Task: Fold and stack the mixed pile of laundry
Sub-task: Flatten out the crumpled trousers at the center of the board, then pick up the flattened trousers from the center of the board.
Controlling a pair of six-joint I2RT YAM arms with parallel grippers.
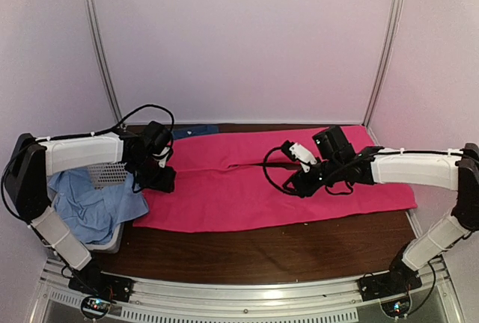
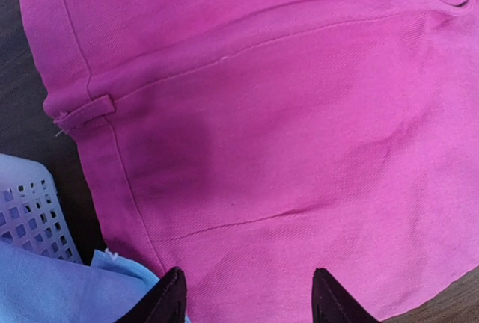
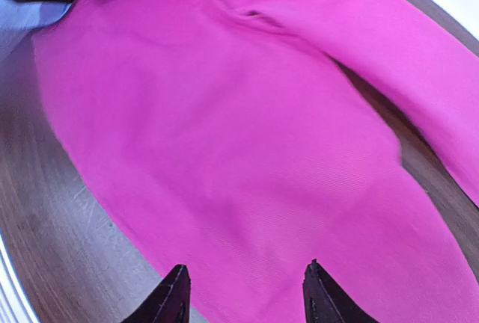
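Left fingers (image 2: 168,302): I see them released, empty, above the magenta trousers (image 2: 284,114).
Right fingers (image 3: 168,302): released too, empty, over the same trousers.

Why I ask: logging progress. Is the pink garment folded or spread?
Spread: the pink garment lies flat across the table, both legs showing.

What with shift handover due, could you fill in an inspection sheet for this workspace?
Surface: dark wooden table, visible along the near edge.
Job's things: magenta-pink trousers spread flat mid-table; light-blue cloth crumpled in the basket; dark blue garment peeking out at the far edge.
Clutter: white slotted basket at the left.
Grippers: left gripper and right gripper open over the trousers, holding nothing.
Cables: black cables looping off both arms.
Surroundings: plain white walls.
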